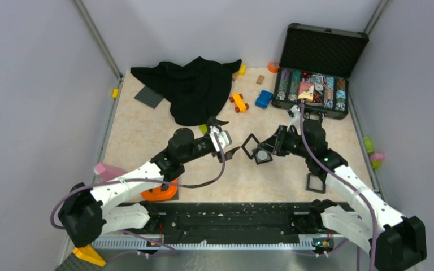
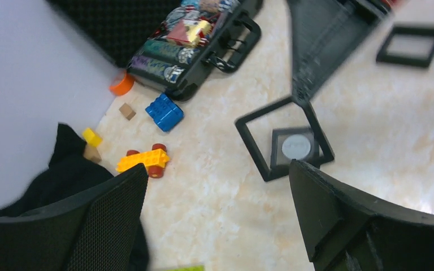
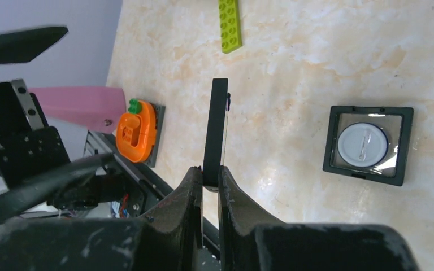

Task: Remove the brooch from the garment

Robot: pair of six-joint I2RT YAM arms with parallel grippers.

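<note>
My right fingers [image 3: 186, 197] pinch a black frame [image 3: 215, 124] by its edge. The brooch [image 3: 363, 144] lies in the other frame [image 3: 329, 141] beside them. My left fingers [image 2: 113, 209] are wide apart, holding nothing.

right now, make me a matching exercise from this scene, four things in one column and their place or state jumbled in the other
Column one
1. brooch
2. garment
3. right claw
4. left claw

Column two
a. shut on the empty black frame
b. open, holding nothing
c. heaped at the far left of the table
d. lying inside the flat black frame, apart from the cloth

Pairs: 1-d, 2-c, 3-a, 4-b
</note>
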